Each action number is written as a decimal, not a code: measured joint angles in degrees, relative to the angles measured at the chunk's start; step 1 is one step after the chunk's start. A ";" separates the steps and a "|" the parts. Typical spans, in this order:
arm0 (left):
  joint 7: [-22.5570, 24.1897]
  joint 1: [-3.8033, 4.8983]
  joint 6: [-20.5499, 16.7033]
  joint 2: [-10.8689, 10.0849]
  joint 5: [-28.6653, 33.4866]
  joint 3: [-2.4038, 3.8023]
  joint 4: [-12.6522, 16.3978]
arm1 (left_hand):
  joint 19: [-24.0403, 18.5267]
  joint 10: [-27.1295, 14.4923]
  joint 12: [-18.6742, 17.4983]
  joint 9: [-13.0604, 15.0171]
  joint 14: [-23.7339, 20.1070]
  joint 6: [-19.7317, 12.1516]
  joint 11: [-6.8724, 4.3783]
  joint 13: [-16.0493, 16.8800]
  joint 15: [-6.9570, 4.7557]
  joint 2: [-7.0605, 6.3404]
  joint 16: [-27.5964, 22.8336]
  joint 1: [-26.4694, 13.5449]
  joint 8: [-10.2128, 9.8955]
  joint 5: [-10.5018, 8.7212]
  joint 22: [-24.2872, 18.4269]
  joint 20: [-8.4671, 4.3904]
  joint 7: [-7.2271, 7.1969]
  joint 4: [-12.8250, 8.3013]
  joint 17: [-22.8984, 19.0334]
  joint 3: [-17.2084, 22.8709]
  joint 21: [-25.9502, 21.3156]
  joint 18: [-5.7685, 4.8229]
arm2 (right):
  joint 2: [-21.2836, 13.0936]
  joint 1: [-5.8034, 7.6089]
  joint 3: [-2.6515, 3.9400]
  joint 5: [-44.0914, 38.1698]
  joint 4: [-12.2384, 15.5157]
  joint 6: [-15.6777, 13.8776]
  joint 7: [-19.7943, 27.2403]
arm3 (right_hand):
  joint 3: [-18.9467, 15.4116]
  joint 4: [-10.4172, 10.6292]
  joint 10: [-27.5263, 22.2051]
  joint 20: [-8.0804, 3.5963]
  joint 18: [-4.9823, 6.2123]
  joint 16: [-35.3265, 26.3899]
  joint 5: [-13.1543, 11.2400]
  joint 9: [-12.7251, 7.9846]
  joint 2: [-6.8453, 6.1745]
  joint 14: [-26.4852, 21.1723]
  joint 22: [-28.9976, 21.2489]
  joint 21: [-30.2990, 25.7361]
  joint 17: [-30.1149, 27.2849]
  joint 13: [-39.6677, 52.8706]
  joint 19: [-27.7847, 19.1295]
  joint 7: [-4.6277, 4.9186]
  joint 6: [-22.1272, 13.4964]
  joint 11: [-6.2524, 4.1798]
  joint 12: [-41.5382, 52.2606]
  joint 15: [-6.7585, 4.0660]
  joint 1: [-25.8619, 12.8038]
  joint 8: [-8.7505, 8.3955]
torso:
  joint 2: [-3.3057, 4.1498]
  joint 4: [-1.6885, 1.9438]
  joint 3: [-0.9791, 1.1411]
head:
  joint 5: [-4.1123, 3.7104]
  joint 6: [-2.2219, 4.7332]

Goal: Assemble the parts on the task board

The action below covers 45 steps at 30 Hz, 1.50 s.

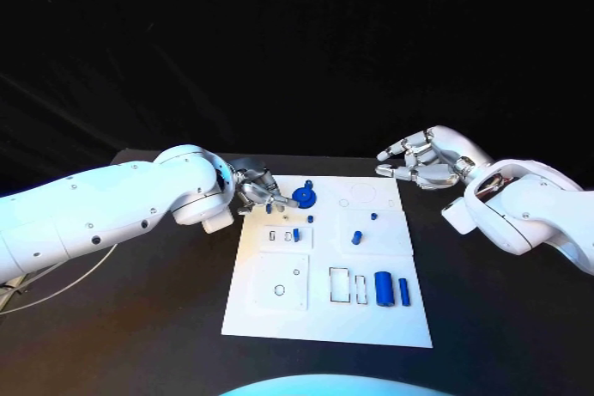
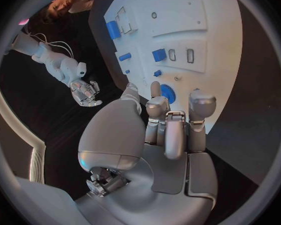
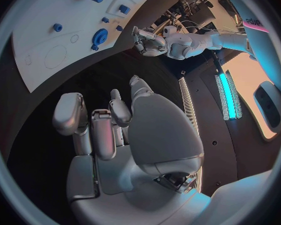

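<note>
Left hand (image 1: 257,192) empty, fingers nearly closed, beside round blue part (image 1: 305,195); right hand (image 1: 419,165) empty, fingers curled, off task board (image 1: 324,323)

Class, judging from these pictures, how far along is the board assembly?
Early. Done: nothing clearly assembled. In hand: nothing; the left hand hovers by the round blue part, the right hand is off the task board. Left: two blue bars lie loose.

No legible text or labels.

The left hand (image 1: 257,192) covers the task board (image 1: 324,319) corner; whether it touches the round blue part (image 1: 306,194) is unclear.
</note>
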 measured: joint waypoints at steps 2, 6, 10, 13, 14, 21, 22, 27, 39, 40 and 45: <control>-2.24 0.02 0.59 0.90 -1.11 -0.19 -0.35 | -0.18 0.00 0.01 0.80 0.00 -0.27 0.00 0.18 0.00 -0.25 0.00 -0.23 0.25 0.00 0.31 0.17 -0.09 0.01 0.00 -0.47 0.02 -0.01 | -0.01 0.01 0.00 0.25 -0.30 -0.07 0.00 | 0.00 0.00 0.00 0.00 0.00 0.00 0.00 0.00 0.00 0.00 -0.02 0.00 0.00 -0.07 0.00 0.00 0.00 0.00 0.00 0.00 0.00 0.00 | 0.01 -0.03 0.00 | 0.03 -0.04; -5.49 0.05 1.38 2.38 -2.37 -0.48 -1.31 | -0.54 0.00 0.33 1.87 0.00 -0.77 0.00 0.47 0.00 0.05 0.00 -0.53 0.63 0.00 0.78 0.16 0.00 0.02 -0.01 -1.11 0.53 0.00 | -0.03 0.04 0.00 0.53 -0.78 -0.22 -0.05 | -0.16 -0.15 0.00 0.00 0.00 0.00 0.23 0.00 0.00 0.00 -0.09 0.00 0.00 -0.15 0.00 0.00 0.00 0.00 0.00 0.00 0.00 0.21 | 0.07 -0.03 0.00 | 0.05 -0.18; -7.91 0.06 1.76 3.74 -3.12 -0.72 -2.40 | -0.57 0.00 0.33 2.47 0.00 -0.77 0.00 0.58 0.01 0.07 0.00 -0.98 0.82 0.00 1.03 0.18 0.00 -0.01 -0.01 -1.56 0.76 0.00 | 0.01 0.05 0.00 0.70 -0.99 -0.45 -0.14 | -0.16 -0.15 0.00 0.00 0.00 0.00 0.54 -0.01 0.00 0.00 -0.09 0.00 0.00 -0.15 0.00 0.00 0.00 0.00 0.00 0.00 0.00 0.21 | 0.14 -0.02 0.01 | 0.01 -0.34; -9.05 0.06 1.96 4.52 -3.31 -0.87 -2.90 | -0.57 0.00 0.33 2.60 0.01 -0.98 0.00 0.58 0.01 0.07 0.00 -0.98 0.95 0.00 1.08 0.18 0.21 -0.01 -0.01 -1.56 0.76 0.00 | 0.07 0.06 0.00 0.72 -1.08 -0.58 -0.20 | -0.16 -0.15 0.00 0.00 0.00 0.00 0.54 -0.01 0.00 0.00 -0.09 0.00 -0.01 -0.15 0.00 0.00 0.00 0.00 0.00 0.00 0.00 0.21 | 0.16 -0.04 0.01 | -0.08 -0.47; -9.32 0.07 2.02 4.73 -3.33 -0.92 -3.03 | -0.57 0.00 0.33 2.60 0.01 -0.98 0.01 0.61 0.01 0.07 0.00 -0.98 0.95 0.00 1.08 0.18 0.21 -0.01 -0.01 -1.56 0.76 0.00 | 0.09 0.07 0.00 0.72 -1.10 -0.61 -0.22 | -0.16 -0.15 0.00 0.00 0.00 0.00 0.54 -0.01 0.00 0.00 -0.09 0.00 -0.01 -0.15 0.00 0.00 0.00 0.00 0.00 0.00 0.00 0.21 | 0.16 -0.04 0.01 | -0.10 -0.53; -10.60 0.07 2.59 5.86 -3.33 -1.29 -3.67 | -0.57 -0.01 0.33 2.91 0.01 -1.18 0.01 0.79 0.01 0.37 0.00 -1.28 0.95 0.00 1.27 0.18 0.01 0.00 -0.02 -1.88 0.98 0.01 | 0.19 0.08 0.00 0.70 -1.15 -0.82 -0.43 | -0.16 -0.15 0.00 0.00 0.00 0.00 0.75 -0.01 0.00 0.00 -0.15 -0.23 -0.01 -0.24 0.00 0.00 0.00 0.01 0.00 0.01 0.00 0.21 | 0.18 -0.04 0.01 | -0.21 -0.74; -10.73 0.07 2.67 5.95 -3.31 -1.33 -3.75 | -0.57 -0.01 0.33 2.91 0.01 -1.18 0.01 0.79 0.01 0.37 0.00 -1.27 0.95 0.00 1.27 0.18 0.01 0.00 -0.02 -1.88 0.98 0.01 | 0.20 0.08 0.00 0.68 -1.15 -0.84 -0.47 | -0.16 -0.15 0.00 0.00 0.00 0.00 0.75 -0.01 0.00 0.00 -0.19 -0.22 -0.01 -0.29 0.00 0.00 0.00 0.01 0.00 0.01 0.00 0.21 | 0.19 -0.04 0.01 | -0.22 -0.81; -11.19 0.07 3.16 6.54 -3.15 -1.53 -3.98 | -0.57 -0.01 0.58 3.06 0.01 -1.17 0.01 0.79 0.02 0.37 0.00 -1.27 0.95 0.00 1.36 0.18 0.01 0.00 -0.02 -1.88 0.98 0.01 | 0.35 0.09 0.00 0.64 -1.28 -0.97 -0.66 | -0.16 -0.15 0.00 0.00 -0.01 0.00 0.99 -0.01 0.00 0.00 -0.26 -0.47 -0.01 -0.30 0.01 0.00 0.00 0.01 0.00 0.00 0.00 0.21 | 0.20 -0.01 0.02 | -0.31 -0.99; -11.43 0.07 4.58 8.08 -2.52 -1.95 -4.81 | -1.19 -0.44 0.58 3.75 0.01 -1.60 0.01 0.73 0.02 0.37 -0.41 -1.27 1.19 0.00 1.20 0.38 0.02 -0.16 -0.03 -2.04 0.98 0.02 | 0.78 0.10 0.00 0.61 -1.53 -1.05 -0.96 | -0.16 -0.15 0.00 0.00 -0.01 -0.21 1.32 -0.02 0.00 0.00 -0.38 -0.47 -0.02 -0.38 0.01 0.00 -0.01 0.01 0.00 0.01 0.00 0.44 | 0.19 -0.01 0.03 | -0.25 -1.18; -11.44 0.07 4.69 8.15 -2.44 -1.97 -4.88 | -1.19 -0.44 0.58 3.86 0.01 -1.71 0.01 0.73 0.02 0.37 -0.41 -1.27 1.19 0.00 1.15 0.38 0.13 -0.16 -0.03 -2.04 0.97 0.02 | 0.82 0.10 0.00 0.61 -1.54 -1.06 -0.97 | -0.16 -0.15 0.00 0.01 -0.01 -0.21 1.32 -0.02 0.00 0.00 -0.39 -0.47 -0.02 -0.38 0.01 0.00 -0.01 0.01 0.00 0.01 0.00 0.44 | 0.19 0.00 0.03 | -0.25 -1.19; -11.46 0.07 5.28 8.47 -2.18 -2.05 -5.00 | -1.31 -0.63 0.58 4.15 0.01 -1.80 0.21 0.73 0.02 0.47 -0.41 -1.17 1.19 0.00 1.13 0.50 0.21 -0.16 -0.03 -2.04 0.97 0.02 | 0.99 0.10 0.00 0.61 -1.59 -1.06 -1.03 | -0.16 -0.15 0.00 0.00 -0.01 -0.21 1.32 -0.02 0.00 0.00 -0.39 -0.47 -0.02 -0.38 0.01 0.00 -0.01 0.01 0.00 0.01 0.00 0.43 | 0.19 0.04 0.03 | -0.23 -1.24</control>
